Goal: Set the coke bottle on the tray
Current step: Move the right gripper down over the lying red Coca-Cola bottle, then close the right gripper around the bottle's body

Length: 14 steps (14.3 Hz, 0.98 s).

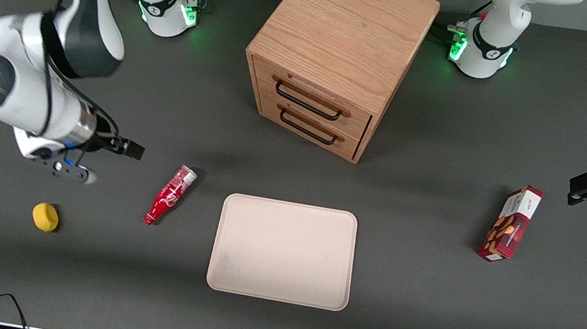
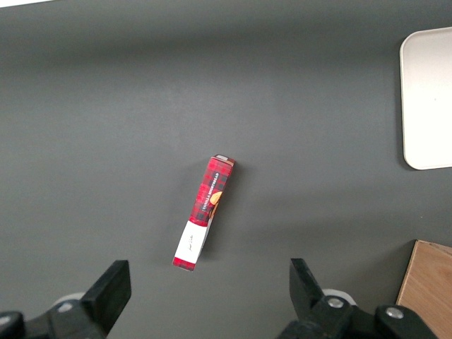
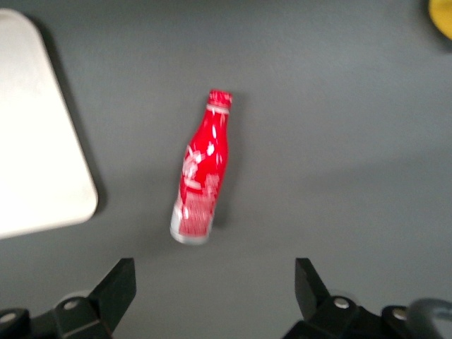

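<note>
1. On the dark grey table [image 1: 424,303], the small slim red coke bottle with white script lettering [image 1: 169,195] lies on its side just beside the flat rectangular cream-beige tray [image 1: 283,251], apart from its rim and toward the working arm's end of the table.
2. Its long axis runs slantwise: the silvery-pale base end points away from the front camera, and the red cap points nearer to that camera.
3. The right arm's gripper [image 1: 70,169] hangs above the bottle. It holds nothing. In the right wrist view its two dark fingers [image 3: 116,286] stand spread wide, with the bottle [image 3: 201,169] ahead of the gap between them.
4. Judged from this, the gripper must mainly go down to reach the bottle's body. The spread jaws seem to lie roughly crosswise to the bottle's long axis, so little wrist turn looks needed.
5. The task stands at its start: the bottle is not yet grasped and the tray carries nothing.
6. A small round yellow object [image 1: 45,217] lies nearer the front camera than the gripper. A wooden two-drawer cabinet [image 1: 340,54] and a red rectangular snack box [image 1: 511,224] stand well apart from the bottle.
</note>
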Available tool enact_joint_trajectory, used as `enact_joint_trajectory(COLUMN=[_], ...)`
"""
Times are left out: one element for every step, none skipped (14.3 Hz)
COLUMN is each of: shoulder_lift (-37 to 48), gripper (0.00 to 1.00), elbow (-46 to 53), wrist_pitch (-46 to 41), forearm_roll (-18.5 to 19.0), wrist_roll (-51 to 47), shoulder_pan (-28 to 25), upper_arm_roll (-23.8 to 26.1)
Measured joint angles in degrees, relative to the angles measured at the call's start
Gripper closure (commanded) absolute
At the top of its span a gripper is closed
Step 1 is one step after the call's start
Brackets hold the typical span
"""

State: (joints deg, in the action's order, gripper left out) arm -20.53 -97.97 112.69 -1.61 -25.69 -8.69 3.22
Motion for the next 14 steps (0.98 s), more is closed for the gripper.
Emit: enact_joint_trajectory(shoulder_lift=[-1.44, -2.77, -4.05, -5.35, -6.68, -7.92, -9.02, -9.95, -10.64, -11.11, -11.6, -12.12, -12.69, -13.35], gripper=[0.0, 0.0, 0.0, 0.0, 0.0, 0.0, 0.0, 0.0, 0.0, 0.0, 0.0, 0.0, 0.0, 0.0], elbow=[-0.6, -1.37, -2.02, -2.43, -2.74, -2.96, -3.25, -3.58, -4.14, -4.84, -5.47, -5.97, -6.28, -6.34], wrist_pitch=[2.66, 5.35, 7.41, 9.21, 11.03, 12.6, 14.21, 15.83, 17.54, 19.21, 20.77, 22.0, 22.82, 23.46], forearm_roll=[0.18, 0.79, 2.04, 3.24, 3.98, 4.37, 4.61, 4.69, 4.7, 4.7, 4.71, 4.78, 4.82, 4.83], wrist_roll=[-1.03, -2.65, -4.78, -7.28, -9.83, -11.87, -13.17, -13.79, -14.14, -14.84, -15.9, -16.76, -17.3, -17.68], shoulder_pan=[0.0, -0.08, -0.53, -1.2, -1.89, -2.4, -2.68, -2.83, -2.94, -3.0, -3.04, -3.12, -3.3, -3.48], upper_arm_roll=[0.01, 0.05, 0.09, 0.11, 0.13, 0.13, 0.13, 0.15, 0.15, 0.16, 0.18, 0.22, 0.23, 0.23])
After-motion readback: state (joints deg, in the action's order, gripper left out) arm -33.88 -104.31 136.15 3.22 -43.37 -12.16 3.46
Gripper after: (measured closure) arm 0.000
